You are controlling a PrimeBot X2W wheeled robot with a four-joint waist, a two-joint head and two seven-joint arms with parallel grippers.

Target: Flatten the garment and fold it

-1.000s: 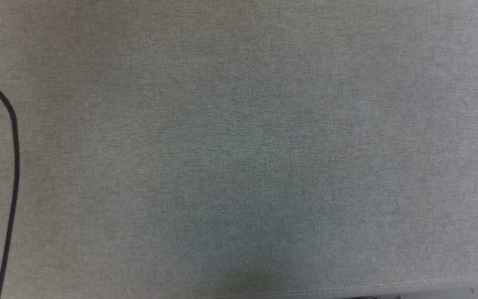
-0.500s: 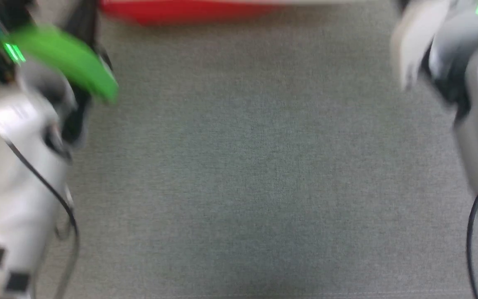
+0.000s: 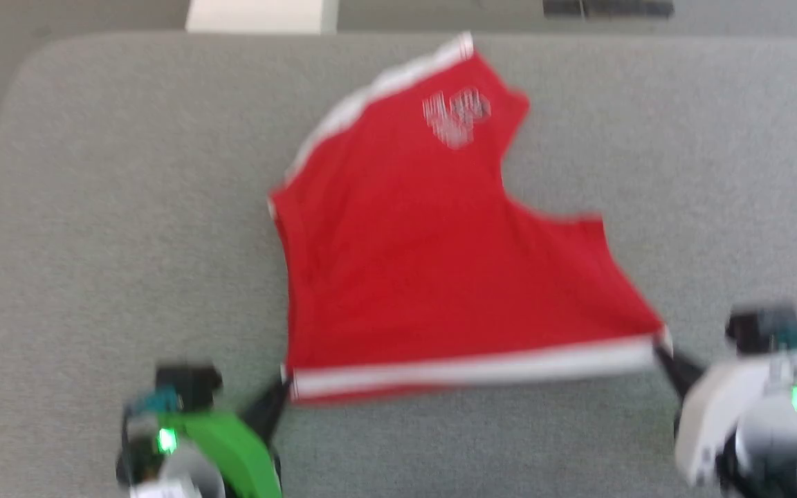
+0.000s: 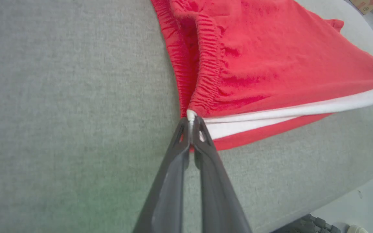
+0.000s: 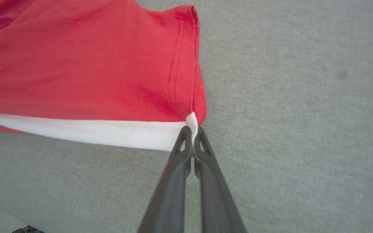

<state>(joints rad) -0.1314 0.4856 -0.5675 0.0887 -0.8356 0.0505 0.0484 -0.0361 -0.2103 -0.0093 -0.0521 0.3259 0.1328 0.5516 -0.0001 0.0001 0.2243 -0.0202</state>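
Shorts point(image 3: 440, 277) lie beyond left jaws and right jaws, corners pinched.

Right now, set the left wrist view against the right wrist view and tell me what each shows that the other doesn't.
Left wrist view: the left gripper shut on a corner of the garment, right beside the gathered elastic waistband. Right wrist view: the right gripper shut on another corner, at the foot of a stitched red edge. Both: red cloth, the white band and the grey padded surface.
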